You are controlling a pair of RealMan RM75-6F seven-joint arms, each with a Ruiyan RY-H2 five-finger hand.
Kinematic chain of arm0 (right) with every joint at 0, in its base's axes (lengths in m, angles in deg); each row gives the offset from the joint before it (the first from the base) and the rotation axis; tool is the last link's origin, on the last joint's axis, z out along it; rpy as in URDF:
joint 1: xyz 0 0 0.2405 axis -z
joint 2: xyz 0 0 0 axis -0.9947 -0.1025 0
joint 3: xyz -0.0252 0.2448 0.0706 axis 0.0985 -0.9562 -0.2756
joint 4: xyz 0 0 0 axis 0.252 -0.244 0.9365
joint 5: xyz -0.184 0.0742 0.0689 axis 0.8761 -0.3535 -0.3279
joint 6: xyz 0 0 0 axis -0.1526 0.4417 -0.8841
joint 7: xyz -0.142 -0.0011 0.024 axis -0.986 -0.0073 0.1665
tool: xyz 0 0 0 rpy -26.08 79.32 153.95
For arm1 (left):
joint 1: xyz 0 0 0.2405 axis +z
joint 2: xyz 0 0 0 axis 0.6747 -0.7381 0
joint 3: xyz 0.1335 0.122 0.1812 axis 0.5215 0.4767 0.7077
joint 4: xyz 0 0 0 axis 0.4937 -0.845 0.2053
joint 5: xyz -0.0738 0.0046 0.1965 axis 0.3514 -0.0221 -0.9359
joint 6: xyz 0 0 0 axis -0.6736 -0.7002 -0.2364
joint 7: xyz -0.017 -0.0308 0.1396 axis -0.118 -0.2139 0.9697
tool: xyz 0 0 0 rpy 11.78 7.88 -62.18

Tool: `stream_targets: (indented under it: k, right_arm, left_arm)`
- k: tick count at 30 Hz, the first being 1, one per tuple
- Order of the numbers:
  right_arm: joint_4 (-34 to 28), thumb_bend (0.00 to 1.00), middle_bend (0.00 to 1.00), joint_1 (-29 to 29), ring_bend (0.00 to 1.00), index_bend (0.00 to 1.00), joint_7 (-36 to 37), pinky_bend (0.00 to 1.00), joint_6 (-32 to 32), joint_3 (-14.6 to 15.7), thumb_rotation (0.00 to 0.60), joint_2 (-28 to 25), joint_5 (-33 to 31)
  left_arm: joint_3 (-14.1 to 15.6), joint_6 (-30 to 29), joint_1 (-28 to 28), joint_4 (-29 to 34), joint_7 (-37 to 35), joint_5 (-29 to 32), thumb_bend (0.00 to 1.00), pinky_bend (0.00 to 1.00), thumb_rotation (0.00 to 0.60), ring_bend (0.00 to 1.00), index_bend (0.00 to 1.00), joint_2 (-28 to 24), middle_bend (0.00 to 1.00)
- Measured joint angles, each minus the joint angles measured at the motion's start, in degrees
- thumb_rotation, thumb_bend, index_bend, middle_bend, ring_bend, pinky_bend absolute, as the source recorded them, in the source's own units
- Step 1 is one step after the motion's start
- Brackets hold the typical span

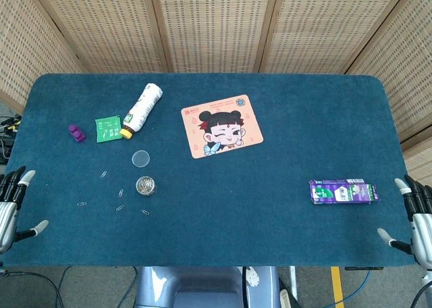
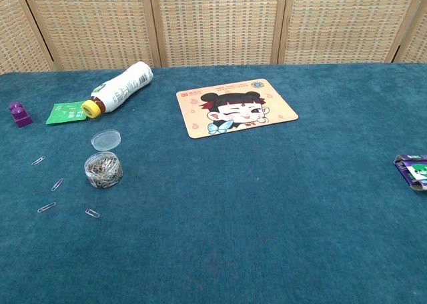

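Our fingers are spread apart on both sides and hold nothing: the left hand point(image 1: 12, 203) hangs at the near left corner of the table point(image 1: 283, 213), the right hand point(image 1: 417, 220) at the near right corner. Neither shows in the chest view.

Nearest our right hand lies a purple box point(image 1: 343, 191), flat on the blue cloth, with a green and white patch on its face; the chest view catches only its end point(image 2: 413, 171) at the right border. Its long axis runs left to right, roughly along the near table edge, one short end turned toward our right hand, just beside it but apart.

Near our left hand we see loose paper clips point(image 1: 120, 207) scattered on the cloth, and past them a small clear jar point(image 1: 145, 185) full of clips, its round lid point(image 1: 140, 159) lying flat just behind it.

Farther back lies a white bottle point(image 1: 140, 110) on its side, yellow cap toward us and left, the cap touching a green packet point(image 1: 107, 129); a small purple block point(image 1: 76, 133) sits left of that. A cartoon mat point(image 1: 221, 126) lies near the middle, slightly turned. Between mat and box the cloth stretches bare.
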Motion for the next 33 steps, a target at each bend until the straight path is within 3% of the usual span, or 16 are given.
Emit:
stream_targets:
  k: [10, 13, 17, 20, 29, 33]
  right_arm:
    - [0.0, 0.0, 0.0, 0.0, 0.0, 0.0, 0.2, 0.0, -0.2, 0.1, 0.6, 0.0, 0.3]
    - [0.0, 0.0, 0.0, 0.0, 0.0, 0.0, 0.4, 0.0, -0.1, 0.1, 0.6, 0.0, 0.3]
    - [0.0, 0.0, 0.0, -0.1, 0.0, 0.0, 0.6, 0.0, 0.2, 0.1, 0.6, -0.1, 0.1]
    - [0.0, 0.0, 0.0, -0.1, 0.0, 0.0, 0.9, 0.0, 0.3, -0.1, 0.6, -0.1, -0.1]
    - [0.3, 0.0, 0.0, -0.5, 0.0, 0.0, 1.4, 0.0, 1.2, -0.2, 0.6, -0.1, -0.8]
    - [0.3, 0.0, 0.0, -0.5, 0.0, 0.0, 1.5, 0.0, 1.2, -0.3, 0.6, -0.2, -0.9]
  left_arm:
    - [-0.4, 2.5, -0.9, -0.9, -0.7, 2.3, 0.06, 0.0, 0.6, 0.0, 0.0, 0.2, 0.0]
    - [-0.8, 3.6, -1.5, -2.0, -0.9, 3.2, 0.09, 0.0, 0.6, 0.0, 0.11, 0.7, 0.0]
    - [-1.5, 7.5, -3.2, -5.3, -1.9, 5.7, 0.14, 0.0, 0.6, 0.0, 0.33, 2.8, 0.0]
    - [-1.9, 12.1, -5.0, -8.7, -3.8, 7.5, 0.19, 0.0, 0.6, 0.0, 0.41, 4.8, 0.0]
    - [-2.0, 24.2, -10.4, -22.4, -8.8, 11.4, 0.27, 0.0, 0.6, 0.0, 0.43, 13.4, 0.0]
    - [-2.0, 27.0, -11.9, -25.3, -8.3, 13.2, 0.28, 0.0, 0.6, 0.0, 0.43, 15.5, 0.0]
